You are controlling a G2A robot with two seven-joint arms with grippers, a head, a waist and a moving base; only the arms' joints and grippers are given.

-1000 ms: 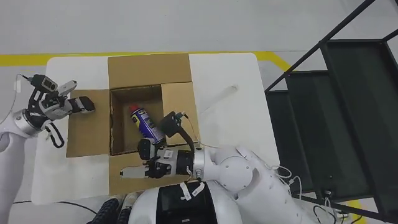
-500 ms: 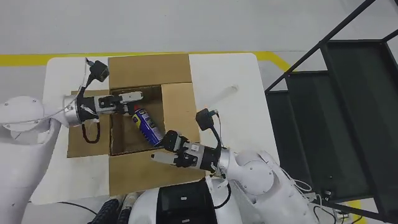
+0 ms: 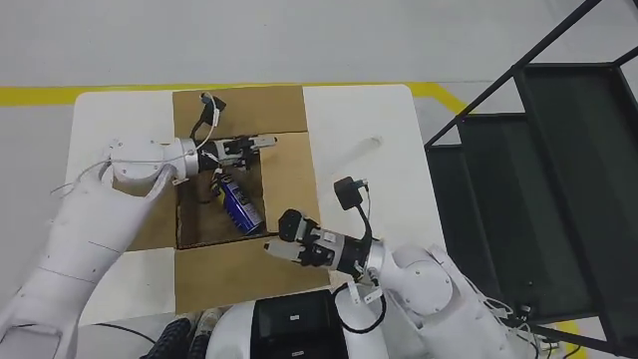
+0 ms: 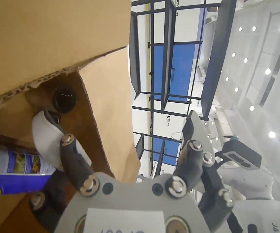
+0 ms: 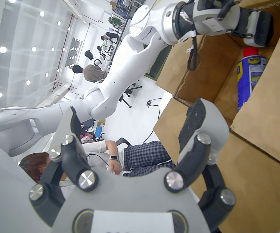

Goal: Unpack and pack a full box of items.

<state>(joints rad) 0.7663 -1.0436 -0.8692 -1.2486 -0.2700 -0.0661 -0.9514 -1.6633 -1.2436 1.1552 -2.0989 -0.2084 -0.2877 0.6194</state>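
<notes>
Holds the left claw [image 3: 267, 143] wide astride the right flap [image 3: 287, 175] of the box [image 3: 239, 110] on the counter [image 3: 359, 140], just beyond the capped end of the blue spray can [image 3: 240, 209] lying inside, and poises the right claw [image 3: 271, 249], wide and empty, near the can's base.

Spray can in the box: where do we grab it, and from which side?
Probably the blue mid-body of the spray can, coming from straight above and closing across its round width. It lies on its side, slanted across the floor of the box, with the red cap toward the far wall. The cardboard walls block any sideways approach.
</notes>
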